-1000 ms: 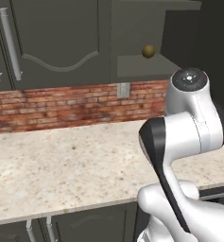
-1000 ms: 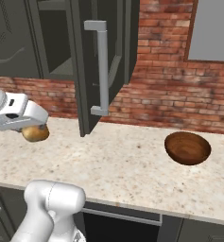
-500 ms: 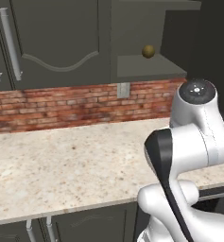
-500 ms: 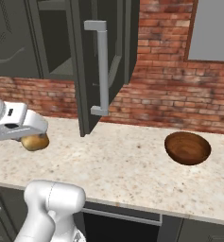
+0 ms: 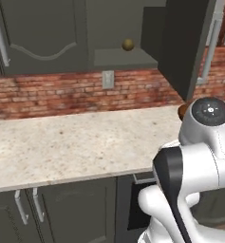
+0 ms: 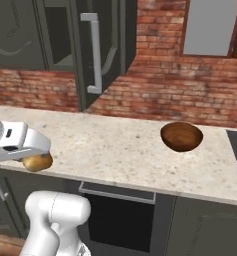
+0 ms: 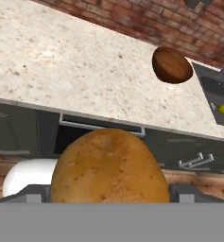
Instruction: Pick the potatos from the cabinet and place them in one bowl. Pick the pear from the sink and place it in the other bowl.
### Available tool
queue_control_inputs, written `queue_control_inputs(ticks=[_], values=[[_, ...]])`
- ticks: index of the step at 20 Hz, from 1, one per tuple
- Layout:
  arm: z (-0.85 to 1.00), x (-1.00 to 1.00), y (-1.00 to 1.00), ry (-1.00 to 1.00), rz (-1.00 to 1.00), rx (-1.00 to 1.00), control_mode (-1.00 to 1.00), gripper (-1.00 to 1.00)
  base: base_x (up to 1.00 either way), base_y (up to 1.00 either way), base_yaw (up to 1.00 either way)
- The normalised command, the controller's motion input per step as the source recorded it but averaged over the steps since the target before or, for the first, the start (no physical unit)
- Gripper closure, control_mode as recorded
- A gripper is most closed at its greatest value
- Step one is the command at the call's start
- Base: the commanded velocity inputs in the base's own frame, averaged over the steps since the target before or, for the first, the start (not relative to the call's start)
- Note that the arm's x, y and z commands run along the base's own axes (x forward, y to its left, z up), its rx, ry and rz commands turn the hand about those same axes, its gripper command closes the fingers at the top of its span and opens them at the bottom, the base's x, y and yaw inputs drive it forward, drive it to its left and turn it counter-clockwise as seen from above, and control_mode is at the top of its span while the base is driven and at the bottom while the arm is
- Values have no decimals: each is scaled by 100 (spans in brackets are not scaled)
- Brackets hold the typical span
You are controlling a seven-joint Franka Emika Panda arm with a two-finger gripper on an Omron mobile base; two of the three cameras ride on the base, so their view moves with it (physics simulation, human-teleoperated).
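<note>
- the gripper (image 6: 37, 159) pinches a golden-tan potato (image 6: 38, 162), low at the counter's (image 6: 115, 150) front edge.
- step in hand, i judge: carrying it to the dark-brown bowl (image 6: 181, 136), well apart.
- next: swing over the bowl, then release.
- another potato (image 5: 128, 45) sits in the cabinet (image 5: 118, 57).

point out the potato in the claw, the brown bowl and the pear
potato (image 7: 108, 168), hand view, middle of its golden skin
brown bowl (image 6: 181, 137), right base view, orange-brown inside
pear (image 7: 221, 108), hand view, centre of the small yellow-green fruit in the sink
</note>
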Motion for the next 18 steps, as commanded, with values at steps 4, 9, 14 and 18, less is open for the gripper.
queue_control_inputs(ticks=[4,9,14,18], values=[[0,0,0,0,0,0,100,100,16,-79,-1],[0,0,0,0,0,0,100,100,33,-91,0],[0,0,0,0,0,0,100,100,42,-95,0],[0,0,0,0,0,0,100,100,56,-73,0]])
